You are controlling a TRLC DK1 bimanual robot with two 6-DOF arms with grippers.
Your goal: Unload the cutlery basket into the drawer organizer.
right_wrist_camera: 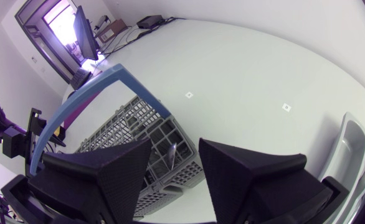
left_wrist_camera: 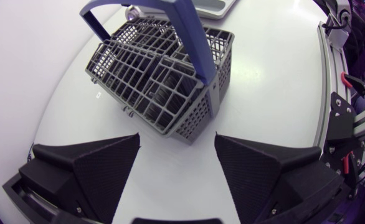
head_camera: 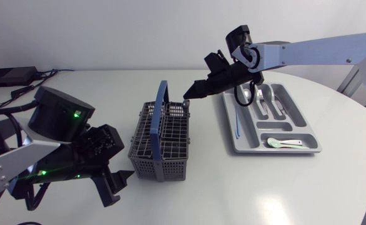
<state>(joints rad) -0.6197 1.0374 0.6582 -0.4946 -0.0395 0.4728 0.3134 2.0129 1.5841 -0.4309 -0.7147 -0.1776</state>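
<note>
My left gripper (head_camera: 117, 187) sits low over the table (head_camera: 195, 203), near its front left, fingers spread wide and holding nothing; the left wrist view shows bare tabletop between them (left_wrist_camera: 177, 139). Just ahead of it stands the grey cutlery basket (head_camera: 160, 142), upright, blue handle (head_camera: 162, 103) raised, mid-table. It is apart from the left fingers. A single metal utensil tip shows at the basket's far right corner.

My right gripper (head_camera: 190, 93) hangs over that same corner, angled down. Its fingers are parted with a gap and clamp nothing; in the right wrist view the basket cells lie right below them (right_wrist_camera: 174, 145).

Further right is the grey drawer organizer (head_camera: 314, 147), flat on the table and well apart from the basket. It holds a blue-handled piece (head_camera: 238, 117) in the left long slot, forks (head_camera: 262, 102) in the middle slots and a pale spoon (head_camera: 284, 143) in the front cross slot.
</note>
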